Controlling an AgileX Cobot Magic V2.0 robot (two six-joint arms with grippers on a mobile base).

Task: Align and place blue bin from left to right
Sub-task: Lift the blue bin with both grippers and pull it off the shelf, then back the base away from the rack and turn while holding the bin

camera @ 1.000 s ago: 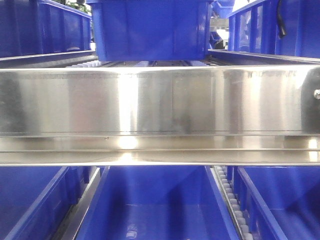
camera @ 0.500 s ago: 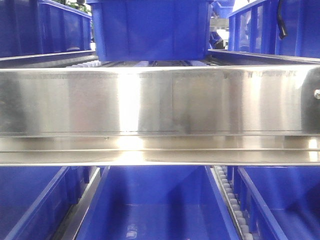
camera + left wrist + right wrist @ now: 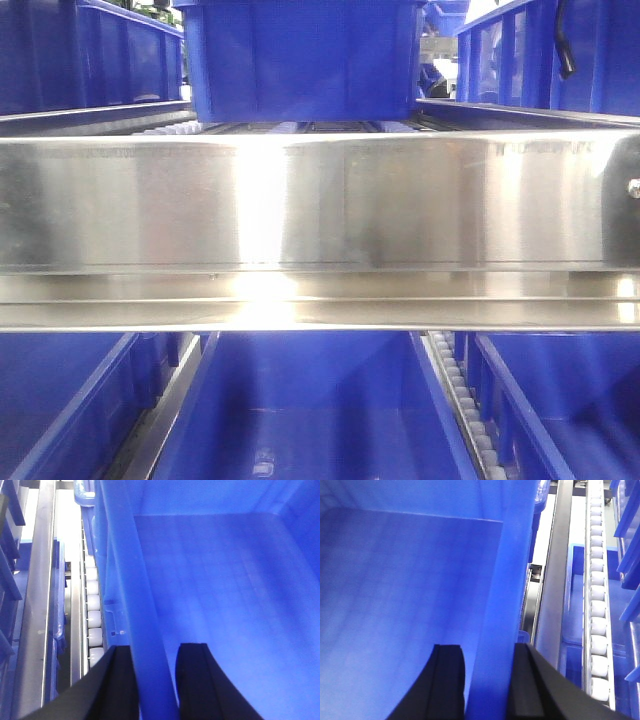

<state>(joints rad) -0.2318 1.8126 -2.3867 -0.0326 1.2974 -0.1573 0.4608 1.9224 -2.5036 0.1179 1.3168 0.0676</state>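
Observation:
The blue bin (image 3: pixel 300 60) stands on the upper roller shelf, in the middle of the front view, behind the steel beam. In the left wrist view my left gripper (image 3: pixel 156 650) straddles the bin's left wall (image 3: pixel 130 580), with one black finger (image 3: pixel 120 680) outside and the other inside, both pressed against it. In the right wrist view my right gripper (image 3: pixel 484 650) is shut the same way on the bin's right wall (image 3: pixel 505 580). The inside of the bin (image 3: pixel 225 580) is bare. Neither gripper shows in the front view.
A wide steel beam (image 3: pixel 320 200) crosses the front view. Other blue bins stand at upper left (image 3: pixel 80 55) and upper right (image 3: pixel 540 55), and more sit on the lower shelf (image 3: pixel 310 410). White roller tracks (image 3: pixel 92 610) (image 3: pixel 597 605) and steel rails run beside the held bin.
Only the glare on the steel beam has shifted slightly. The bin on the upper shelf has not visibly moved.

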